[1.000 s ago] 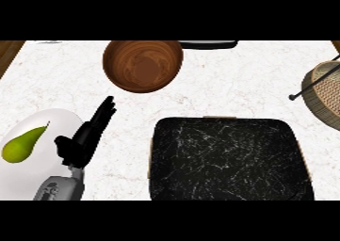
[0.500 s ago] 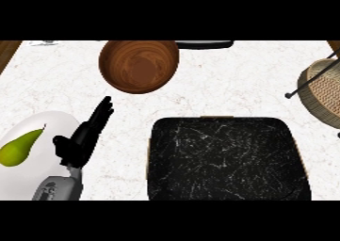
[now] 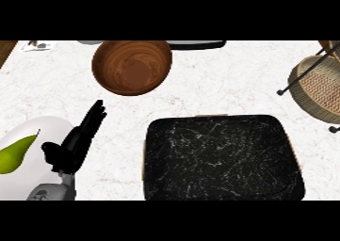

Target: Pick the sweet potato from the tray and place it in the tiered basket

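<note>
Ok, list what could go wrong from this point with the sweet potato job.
1. No sweet potato shows on the black tray; the only produce is a green pear on the white plate, so the wrong item might get picked.
2. The left hand rests open beside that plate and could nudge it when it moves.
3. The tiered basket is cut off at the right edge, making placement harder to judge.

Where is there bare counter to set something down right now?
Bare white marble counter lies between the round wooden bowl, the black marble tray and the wicker tiered basket. The left side is crowded: the left hand sits beside the white plate holding a green pear.
</note>
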Robot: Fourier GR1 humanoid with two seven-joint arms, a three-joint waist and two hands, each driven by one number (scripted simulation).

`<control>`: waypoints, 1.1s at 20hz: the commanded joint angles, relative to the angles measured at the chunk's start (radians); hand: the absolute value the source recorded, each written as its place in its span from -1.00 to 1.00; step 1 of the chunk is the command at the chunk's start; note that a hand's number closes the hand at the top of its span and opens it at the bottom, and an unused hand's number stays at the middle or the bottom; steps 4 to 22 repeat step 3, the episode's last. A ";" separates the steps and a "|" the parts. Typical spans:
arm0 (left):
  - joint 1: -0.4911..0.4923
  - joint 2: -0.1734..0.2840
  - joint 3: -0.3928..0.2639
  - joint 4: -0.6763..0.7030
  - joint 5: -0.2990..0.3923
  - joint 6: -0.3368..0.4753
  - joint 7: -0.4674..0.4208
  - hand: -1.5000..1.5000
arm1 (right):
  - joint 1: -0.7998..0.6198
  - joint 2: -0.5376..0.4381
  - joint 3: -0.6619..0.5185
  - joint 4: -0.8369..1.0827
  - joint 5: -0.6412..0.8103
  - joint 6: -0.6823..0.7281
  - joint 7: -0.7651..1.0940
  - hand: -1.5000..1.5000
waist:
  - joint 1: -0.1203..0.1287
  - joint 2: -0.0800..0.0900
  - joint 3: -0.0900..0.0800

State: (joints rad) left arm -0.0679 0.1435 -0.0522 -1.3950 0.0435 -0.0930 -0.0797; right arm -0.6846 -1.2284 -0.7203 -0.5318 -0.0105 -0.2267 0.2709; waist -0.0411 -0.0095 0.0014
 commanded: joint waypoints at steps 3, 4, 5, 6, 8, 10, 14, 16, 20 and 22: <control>0.004 0.011 0.020 -0.008 0.006 -0.003 0.002 0.00 | 0.296 -0.111 -0.208 0.058 -0.129 0.221 -0.127 -1.00 | -0.009 0.000 0.000; 0.004 0.011 0.020 -0.008 0.006 -0.003 0.002 0.00 | 0.296 -0.111 -0.208 0.058 -0.129 0.221 -0.127 -1.00 | -0.009 0.000 0.000; 0.004 0.011 0.020 -0.008 0.006 -0.003 0.002 0.00 | 0.296 -0.111 -0.208 0.058 -0.129 0.221 -0.127 -1.00 | -0.009 0.000 0.000; 0.004 0.011 0.020 -0.008 0.006 -0.003 0.002 0.00 | 0.296 -0.111 -0.208 0.058 -0.129 0.221 -0.127 -1.00 | -0.009 0.000 0.000; 0.004 0.011 0.020 -0.008 0.006 -0.003 0.002 0.00 | 0.296 -0.111 -0.208 0.058 -0.129 0.221 -0.127 -1.00 | -0.009 0.000 0.000; 0.004 0.011 0.020 -0.008 0.006 -0.003 0.002 0.00 | 0.296 -0.111 -0.208 0.058 -0.129 0.221 -0.127 -1.00 | -0.009 0.000 0.000; 0.004 0.011 0.020 -0.008 0.006 -0.003 0.002 0.00 | 0.296 -0.111 -0.208 0.058 -0.129 0.221 -0.127 -1.00 | -0.009 0.000 0.000; 0.004 0.011 0.020 -0.008 0.006 -0.003 0.002 0.00 | 0.296 -0.111 -0.208 0.058 -0.129 0.221 -0.127 -1.00 | -0.009 0.000 0.000; 0.004 0.011 0.020 -0.008 0.006 -0.003 0.002 0.00 | 0.296 -0.111 -0.208 0.058 -0.129 0.221 -0.127 -1.00 | -0.009 0.000 0.000; 0.004 0.011 0.020 -0.008 0.006 -0.003 0.002 0.00 | 0.296 -0.111 -0.208 0.058 -0.129 0.221 -0.127 -1.00 | -0.009 0.000 0.000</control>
